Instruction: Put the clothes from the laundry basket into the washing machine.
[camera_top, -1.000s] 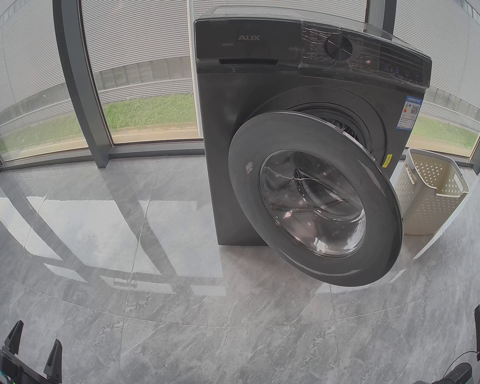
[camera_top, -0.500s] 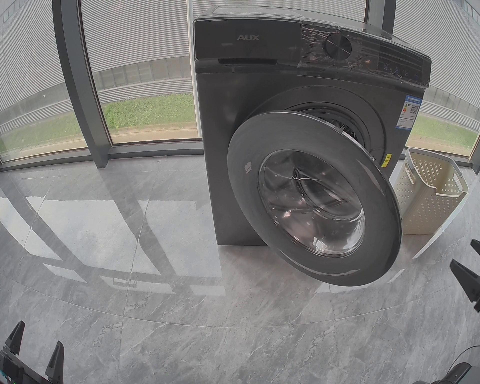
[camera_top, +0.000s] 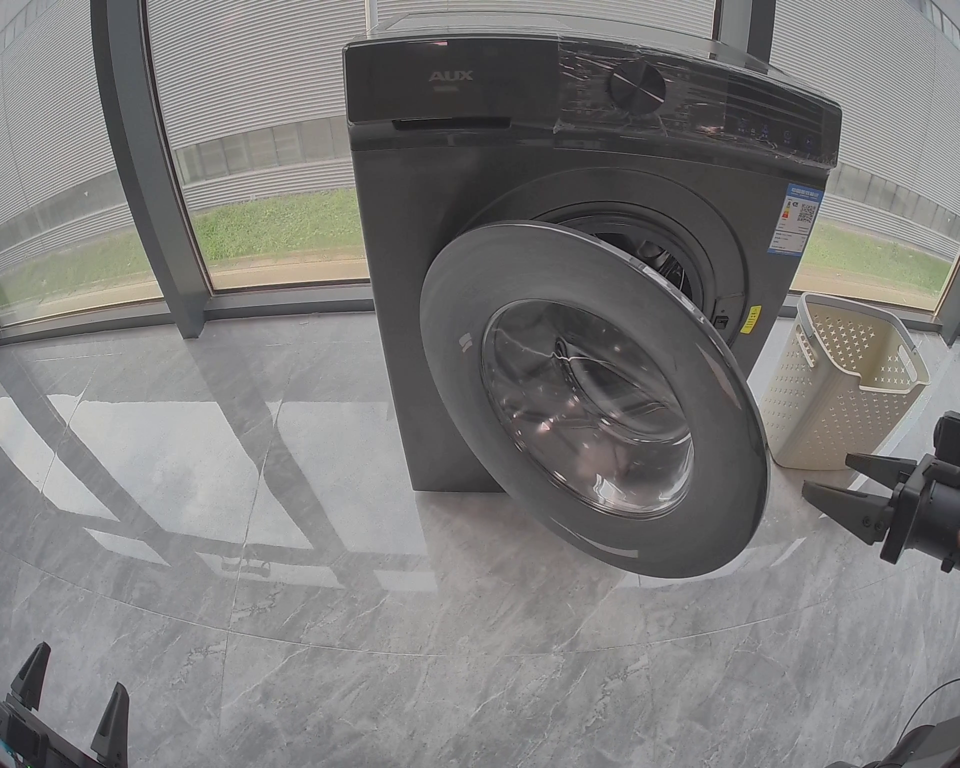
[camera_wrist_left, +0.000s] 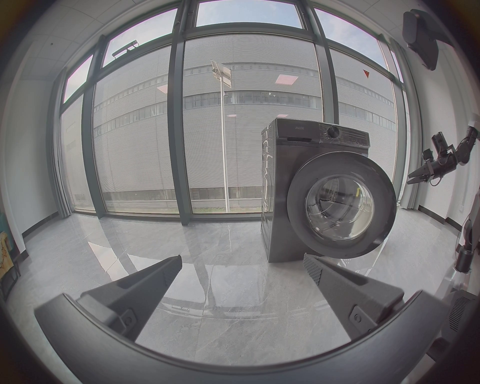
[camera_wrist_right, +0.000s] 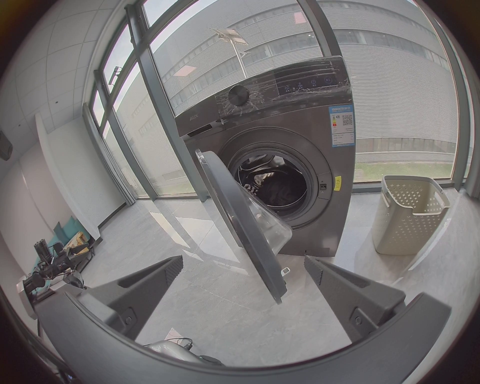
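A dark grey washing machine (camera_top: 450, 300) stands by the window with its round door (camera_top: 590, 400) swung wide open. In the right wrist view dark clothes (camera_wrist_right: 277, 187) lie inside the drum. A cream laundry basket (camera_top: 845, 395) stands on the floor to the machine's right; its visible inside shows no clothes. My right gripper (camera_top: 850, 490) hangs open and empty at the right edge, just in front of the basket and level with the door's edge. My left gripper (camera_top: 70, 700) is open and empty, low at the bottom left, far from the machine.
Glossy grey floor tiles (camera_top: 300, 500) spread in front of and to the left of the machine. Tall windows with dark frames (camera_top: 140, 170) run behind it. The open door (camera_wrist_right: 240, 225) juts out into the space ahead of the drum opening.
My right gripper moved forward and a little down, to just in front of the basket. The whole head view shifted, so the machine and the basket sit a little further left in it.
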